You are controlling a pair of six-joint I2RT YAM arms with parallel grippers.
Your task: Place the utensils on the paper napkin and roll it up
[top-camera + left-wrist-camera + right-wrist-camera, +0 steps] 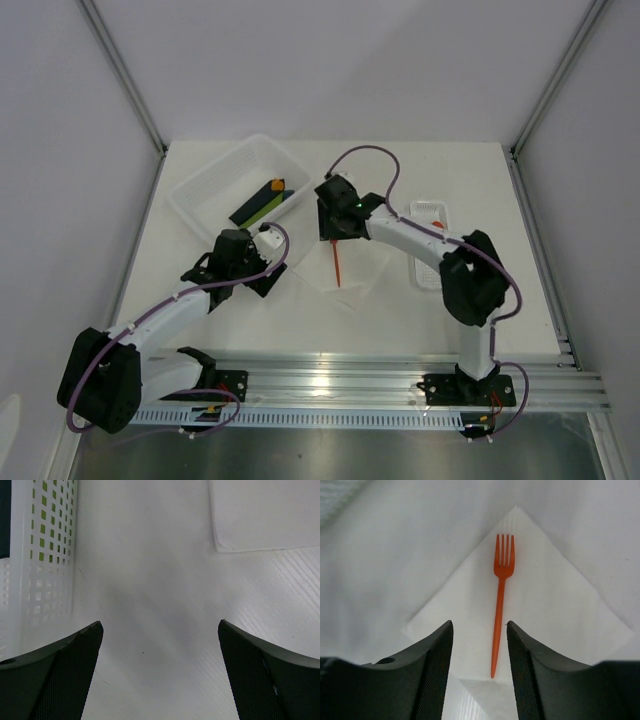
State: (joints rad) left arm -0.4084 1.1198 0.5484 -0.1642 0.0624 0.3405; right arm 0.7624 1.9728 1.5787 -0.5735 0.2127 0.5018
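An orange fork (499, 605) lies flat on the white paper napkin (555, 605) near the middle of the worktop (300, 330). The right gripper (479, 625) moves quickly over its tined end, fingers parted, empty. The left gripper (160, 624), spread wide, hangs between the napkin and the translucent bin (215, 190) at the far left corner.

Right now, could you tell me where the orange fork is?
In the right wrist view the fork lies on the napkin, its handle seen between the tips of the open right claw; from above, mid-table, right of the bin.
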